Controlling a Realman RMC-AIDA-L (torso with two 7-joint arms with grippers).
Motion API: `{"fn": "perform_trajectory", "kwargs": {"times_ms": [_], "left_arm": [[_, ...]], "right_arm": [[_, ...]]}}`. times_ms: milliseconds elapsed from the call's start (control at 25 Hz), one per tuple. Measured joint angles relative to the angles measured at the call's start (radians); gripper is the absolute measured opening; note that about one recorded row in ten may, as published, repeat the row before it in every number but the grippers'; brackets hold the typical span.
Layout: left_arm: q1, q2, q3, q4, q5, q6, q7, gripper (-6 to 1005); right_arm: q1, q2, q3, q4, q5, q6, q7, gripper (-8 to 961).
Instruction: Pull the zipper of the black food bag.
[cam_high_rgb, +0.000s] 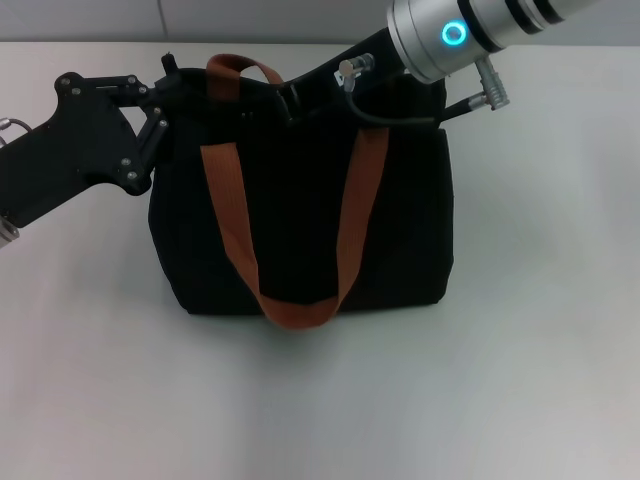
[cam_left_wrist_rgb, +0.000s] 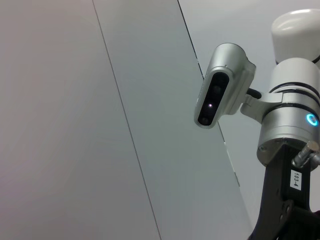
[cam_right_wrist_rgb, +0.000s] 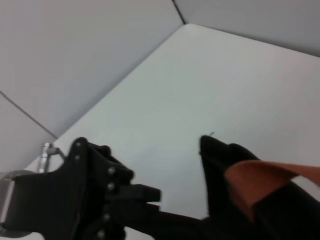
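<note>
The black food bag stands upright in the middle of the white table, its rust-brown strap handles hanging over the front. My left gripper reaches in from the left and meets the bag's upper left corner. My right gripper comes down from the upper right onto the bag's top edge, near the rear handle. The zipper is hidden among the dark fabric and the grippers. The right wrist view shows the left gripper stretched toward the bag's corner and a brown strap.
The white table spreads around the bag on all sides, with a pale wall behind. The left wrist view shows only wall panels and the right arm's silver wrist with its camera.
</note>
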Motion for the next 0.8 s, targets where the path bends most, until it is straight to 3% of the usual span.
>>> {"fn": "perform_trajectory", "kwargs": {"times_ms": [800], "left_arm": [[0.002,0.003,-0.006,0.002,-0.004,-0.016,-0.002,29]], "right_arm": [[-0.217,-0.001,0.010,-0.353,-0.172,-0.090,0.183,-4]]}}
